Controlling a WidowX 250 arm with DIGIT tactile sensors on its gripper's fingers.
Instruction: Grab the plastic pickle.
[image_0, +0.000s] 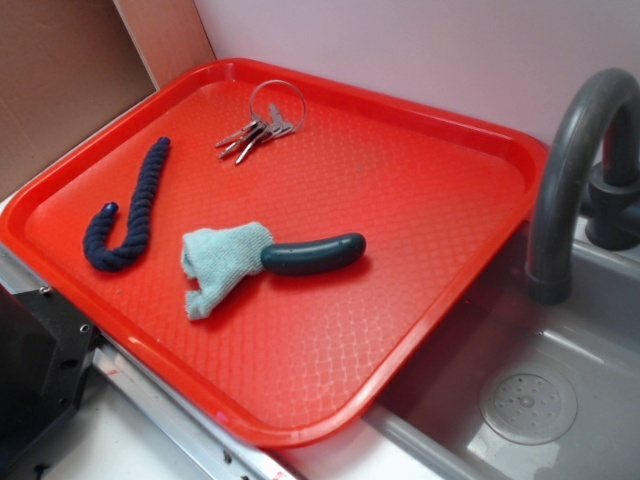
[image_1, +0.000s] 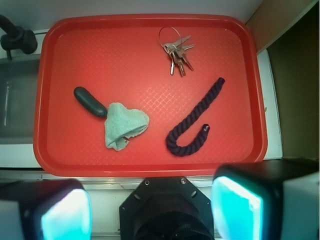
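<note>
The plastic pickle (image_0: 315, 253) is a glossy dark green piece lying flat near the middle of the red tray (image_0: 420, 190). In the wrist view the pickle (image_1: 89, 100) lies at the left of the tray (image_1: 100, 50), and one of its ends touches a light-blue cloth (image_1: 125, 124). My gripper (image_1: 152, 210) hangs high above the tray's near edge, far from the pickle. It is open, its cyan pads (image_1: 235, 210) wide apart with nothing between them. The exterior view does not show the gripper.
A dark blue rope (image_0: 125, 215) (image_1: 195, 122) curls on the tray, and a bunch of keys (image_0: 262, 125) (image_1: 177, 52) lies near its far rim. The cloth (image_0: 220, 262) sits between rope and pickle. A grey sink (image_0: 530, 400) with a faucet (image_0: 575, 150) adjoins the tray.
</note>
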